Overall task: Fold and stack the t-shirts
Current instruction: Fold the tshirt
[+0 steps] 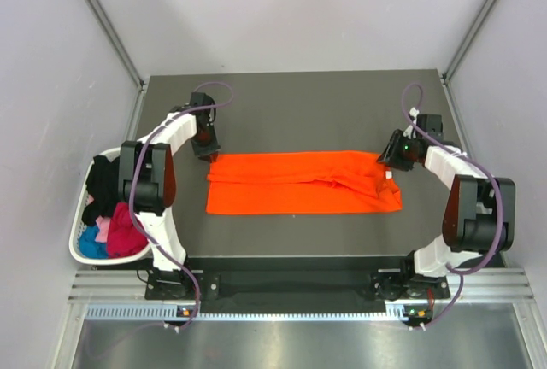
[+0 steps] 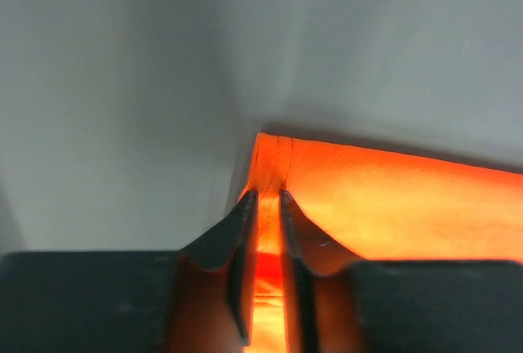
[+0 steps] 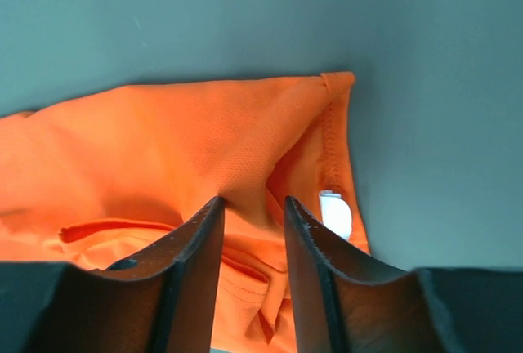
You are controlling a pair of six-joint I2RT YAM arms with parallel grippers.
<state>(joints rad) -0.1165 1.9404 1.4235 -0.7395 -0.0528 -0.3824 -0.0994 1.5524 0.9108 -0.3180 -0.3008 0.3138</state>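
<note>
As it lies, tee (image 1: 303, 183) spans left-right (label (image 3: 335, 214) right).

Dark grey table (image 1: 291, 96) enclosed by plain pale walls (image 1: 291, 10).

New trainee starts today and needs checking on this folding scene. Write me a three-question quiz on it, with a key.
1. What does the left gripper pinch between its fingers?
2. The white neck label lies nearest which one? A) left gripper B) right gripper C) basket
3. True or false: the orange t-shirt lies bunched inside the basket.
Key: 1. A corner of the orange t-shirt. 2. B. 3. False; it lies stretched out on the table, and the basket holds other garments.
</note>
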